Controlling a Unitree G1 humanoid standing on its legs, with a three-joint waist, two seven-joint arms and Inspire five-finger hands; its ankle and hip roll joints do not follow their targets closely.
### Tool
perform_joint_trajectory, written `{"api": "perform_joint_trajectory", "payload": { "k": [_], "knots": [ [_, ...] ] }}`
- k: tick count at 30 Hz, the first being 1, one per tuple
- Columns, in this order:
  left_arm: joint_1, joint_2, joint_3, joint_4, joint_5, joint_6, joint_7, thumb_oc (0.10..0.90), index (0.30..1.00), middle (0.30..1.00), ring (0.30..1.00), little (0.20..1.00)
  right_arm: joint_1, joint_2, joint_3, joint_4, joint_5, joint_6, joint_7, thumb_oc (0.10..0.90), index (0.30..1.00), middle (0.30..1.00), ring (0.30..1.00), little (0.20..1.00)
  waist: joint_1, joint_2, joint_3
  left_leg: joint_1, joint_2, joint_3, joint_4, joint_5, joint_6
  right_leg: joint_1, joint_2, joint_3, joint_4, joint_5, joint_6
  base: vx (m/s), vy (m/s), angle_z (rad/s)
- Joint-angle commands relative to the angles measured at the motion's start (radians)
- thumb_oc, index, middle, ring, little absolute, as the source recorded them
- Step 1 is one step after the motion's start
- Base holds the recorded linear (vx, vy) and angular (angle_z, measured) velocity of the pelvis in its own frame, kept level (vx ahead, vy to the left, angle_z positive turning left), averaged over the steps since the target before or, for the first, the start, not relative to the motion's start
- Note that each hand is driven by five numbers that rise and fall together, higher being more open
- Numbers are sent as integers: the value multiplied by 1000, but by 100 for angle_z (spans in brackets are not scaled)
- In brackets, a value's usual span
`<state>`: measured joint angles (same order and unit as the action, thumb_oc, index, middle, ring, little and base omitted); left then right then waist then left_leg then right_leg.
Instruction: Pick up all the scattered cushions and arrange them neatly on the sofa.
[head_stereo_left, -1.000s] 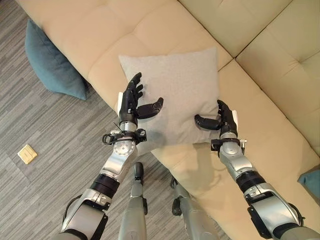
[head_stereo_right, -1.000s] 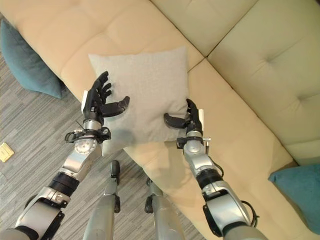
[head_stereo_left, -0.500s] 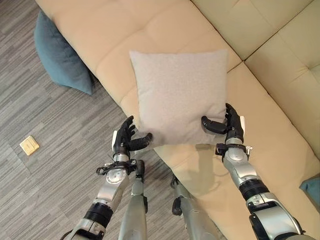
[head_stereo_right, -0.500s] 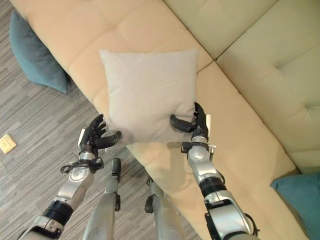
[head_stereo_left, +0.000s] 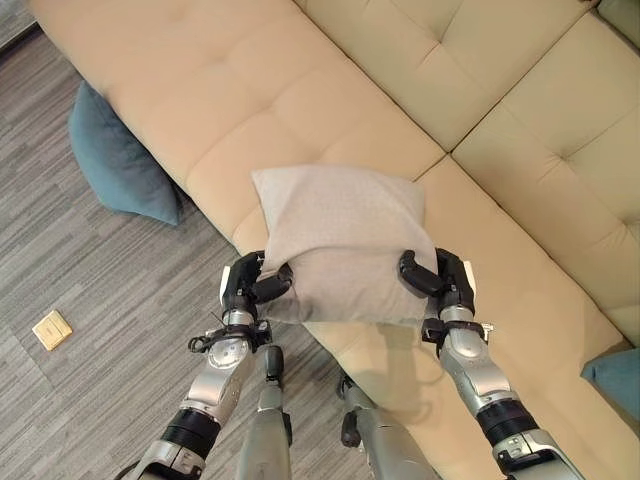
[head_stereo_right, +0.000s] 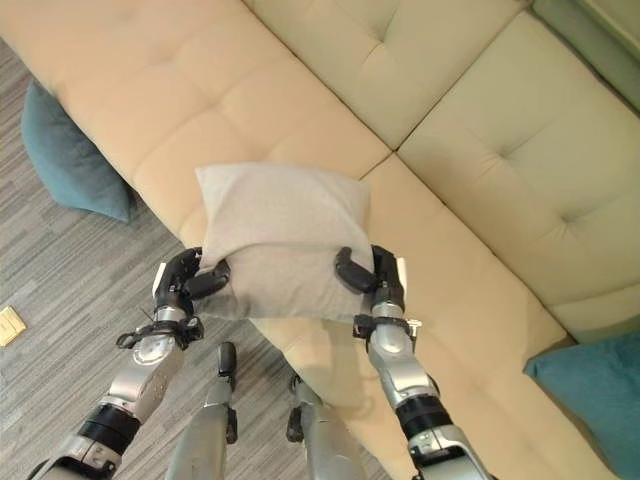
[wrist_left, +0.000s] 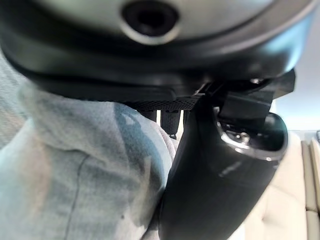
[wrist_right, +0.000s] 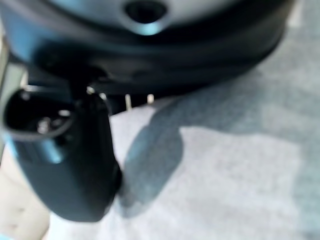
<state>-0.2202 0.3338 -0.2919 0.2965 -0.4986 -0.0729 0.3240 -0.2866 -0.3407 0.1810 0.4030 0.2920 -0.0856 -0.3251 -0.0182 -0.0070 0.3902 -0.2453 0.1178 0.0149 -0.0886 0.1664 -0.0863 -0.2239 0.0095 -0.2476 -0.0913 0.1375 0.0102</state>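
Note:
A light grey cushion (head_stereo_left: 340, 240) is held up over the front edge of the beige sofa (head_stereo_left: 250, 90). My left hand (head_stereo_left: 250, 288) grips its lower left corner with the thumb curled over the cloth. At the lower right corner my right hand (head_stereo_left: 440, 282) pinches the cushion the same way. Both wrist views show grey fabric (wrist_left: 75, 170) pressed against each thumb (wrist_right: 70, 160). A teal cushion (head_stereo_left: 115, 160) leans on the floor against the sofa's left end. Another teal cushion (head_stereo_right: 590, 390) lies at the sofa's lower right.
A small yellow square tile (head_stereo_left: 52, 329) lies on the grey wood-pattern floor (head_stereo_left: 90, 300) to the left. The sofa seat behind the held cushion is bare and wide.
My left hand moved in and closed on the cushion's lower left corner. The cushion now sags between both hands and looks lifted. The camera view shifted.

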Motion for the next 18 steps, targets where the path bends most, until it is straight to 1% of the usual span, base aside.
{"api": "perform_joint_trajectory", "payload": {
  "k": [1,3,4,5,7,8,9,10,11,12,13,15,16,17,18],
  "knots": [
    [-21,-27,-3,-115,45,-93,-121,400,300,300,300,300,-34,51,31,-138,-42,-116,79,400,300,300,300,300,-30,-84,-123,78,-14,26,135,-206,0,86,-38,92,44,-207,42,50,-2,-27],
    [17,-19,11,-141,40,-96,-132,400,300,300,300,300,-7,29,26,-177,-54,-118,96,400,300,300,300,300,-28,-87,-118,77,-9,17,219,-236,5,120,-37,104,62,-223,31,47,18,-24],
    [34,-15,16,-148,38,-96,-136,400,300,300,300,300,11,20,20,-191,-60,-117,102,400,300,300,300,300,-29,-88,-121,75,-9,14,249,-237,4,134,-37,107,68,-228,26,99,115,-22],
    [77,-6,27,-184,25,-99,-143,400,300,300,300,300,43,13,9,-231,-53,-114,116,400,300,300,300,300,-20,-83,-116,44,-8,-41,343,-207,-2,164,-41,118,95,-245,21,96,149,-17],
    [102,-13,30,-200,14,-96,-142,400,300,300,300,300,68,7,-2,-253,-50,-110,125,400,300,300,300,300,-22,-84,-123,23,-12,-57,305,-222,1,178,-58,110,107,-255,30,105,175,-20],
    [112,-14,35,-204,12,-93,-144,400,300,300,300,300,82,5,-8,-260,-51,-108,128,400,300,300,300,300,-22,-85,-131,15,-8,-56,277,-213,-1,186,-64,107,108,-256,36,82,115,-19],
    [113,-14,34,-205,12,-92,-144,400,300,300,300,300,83,5,-8,-261,-51,-107,128,400,300,300,300,300,-22,-85,-132,16,-9,-56,274,-211,-1,186,-65,107,108,-256,37,134,208,-4],
    [125,-15,37,-211,11,-89,-140,400,300,300,300,300,101,4,-18,-279,-51,-104,130,400,300,300,300,300,-14,-87,-141,-15,-5,-60,228,-171,-7,204,-72,103,108,-262,46,91,149,7],
    [126,-15,37,-211,11,-89,-140,400,300,300,300,300,101,4,-18,-279,-51,-104,130,400,300,300,300,300,-14,-87,-141,-14,-6,-60,228,-170,-7,204,-72,103,108,-262,46,126,226,8],
    [126,-14,40,-216,11,-89,-137,400,300,300,300,300,106,6,-23,-285,-52,-102,128,400,300,300,300,300,-8,-86,-143,-28,-5,-69,204,-151,-10,212,-72,106,112,-268,49,134,265,-7],
    [135,-22,39,-221,11,-93,-139,400,300,300,300,300,119,14,-28,-294,-63,-103,124,400,300,300,300,300,0,-82,-158,-23,-7,-84,149,-144,-9,219,-74,127,131,-282,60,192,350,-13],
    [154,-15,33,-236,19,-88,-151,400,300,300,300,300,138,17,-38,-302,-76,-97,133,400,300,300,300,300,-3,-87,-189,-3,-16,-86,160,-155,-4,235,-98,129,141,-281,78,225,338,-32],
    [160,-7,34,-246,22,-87,-154,400,300,300,300,300,146,19,-40,-305,-79,-89,136,400,300,300,300,300,-2,-94,-197,5,-26,-80,179,-167,2,240,-114,134,155,-284,87,154,218,-52],
    [160,-7,34,-246,22,-87,-154,400,300,300,300,300,146,19,-40,-305,-79,-89,136,400,300,300,300,300,-2,-94,-197,5,-26,-80,179,-167,2,240,-114,134,156,-284,87,227,362,-41],
    [189,10,39,-268,30,-82,-169,400,300,300,300,300,162,35,-37,-311,-92,-79,149,400,300,300,300,300,2,-103,-215,47,-43,-53,193,-201,28,249,-142,156,184,-282,111,215,359,-11]
  ]
}}
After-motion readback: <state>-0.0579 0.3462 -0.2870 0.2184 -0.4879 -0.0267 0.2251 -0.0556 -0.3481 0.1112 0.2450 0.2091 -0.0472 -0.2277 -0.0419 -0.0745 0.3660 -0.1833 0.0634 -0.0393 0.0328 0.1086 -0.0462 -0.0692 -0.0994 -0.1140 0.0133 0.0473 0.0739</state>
